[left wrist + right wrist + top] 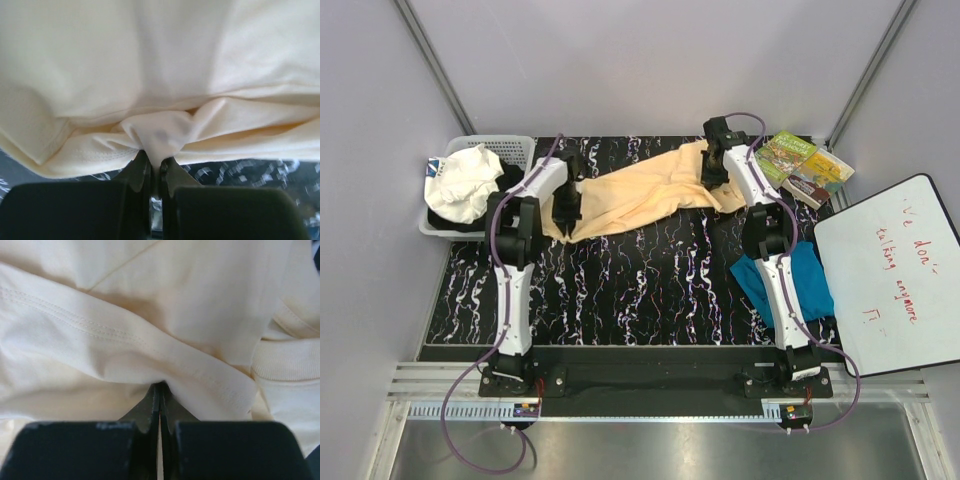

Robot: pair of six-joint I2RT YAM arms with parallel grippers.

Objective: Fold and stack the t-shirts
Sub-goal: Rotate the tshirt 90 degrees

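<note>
The pale peach-yellow t-shirt (640, 192) is stretched in a loose band across the far part of the dark marbled table (640, 290). My left gripper (566, 208) is shut on its left end; in the left wrist view a pinch of cloth (157, 137) sits between the closed jaws (157, 167). My right gripper (714, 168) is shut on its right end; in the right wrist view the hem (150, 352) folds over the closed jaws (160, 392). The teal-blue t-shirt (810, 283) lies crumpled at the right, partly under my right arm.
A white basket (510, 150) holding white and dark cloth stands at the far left. Books (805, 167) lie at the far right corner. A whiteboard (890, 270) with red writing lies beyond the table's right edge.
</note>
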